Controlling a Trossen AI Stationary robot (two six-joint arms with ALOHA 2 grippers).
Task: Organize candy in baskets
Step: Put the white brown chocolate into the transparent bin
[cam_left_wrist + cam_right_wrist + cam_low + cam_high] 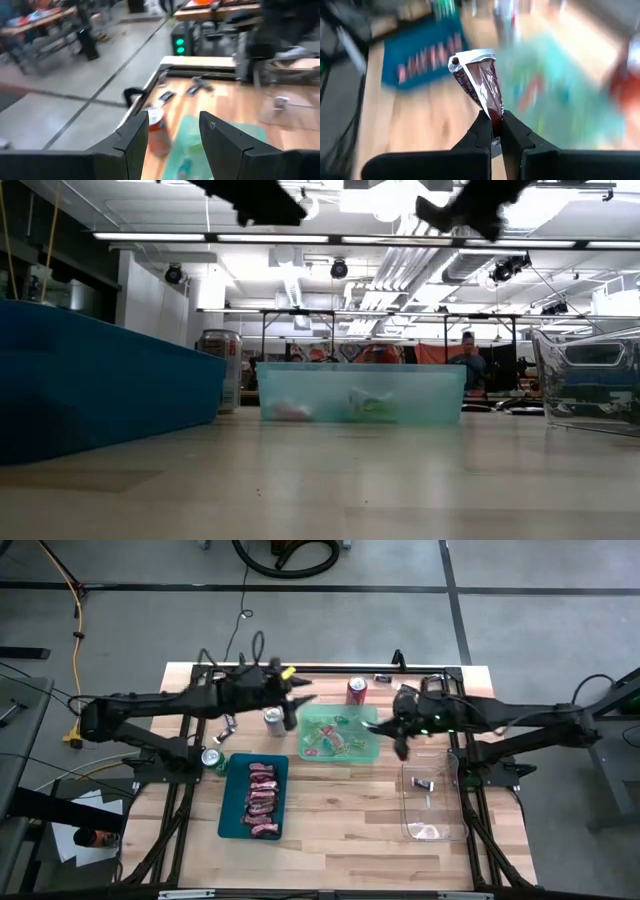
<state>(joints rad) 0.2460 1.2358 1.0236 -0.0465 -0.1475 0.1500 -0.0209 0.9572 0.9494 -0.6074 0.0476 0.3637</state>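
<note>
My right gripper [496, 125] hangs above the right end of the light green basket [337, 733], shut on a dark brown wrapped candy [477, 80]. My left gripper [172, 135] is open and holds nothing. It hovers over the table's far side, left of the red soda can [357, 690], and also shows from above [303, 700]. The teal basket [232, 808] holds red and pink candies [262, 798]. The green basket holds bright mixed candies [330, 740]. One dark candy [424, 784] lies in the clear basket [445, 830]. My right gripper pinches one end of the brown candy's wrapper [493, 111] between its two fingertips. The candy sticks out straight beyond the fingers, its crimped free end [470, 56] farthest away. It is lifted clear of the table and the baskets.
A silver can [273, 720] and a green can [212, 758] stand left of the green basket. Loose candies lie at the far edge [382, 677] and by the left arm [222, 730]. Bare wood runs along the near side [340, 840].
</note>
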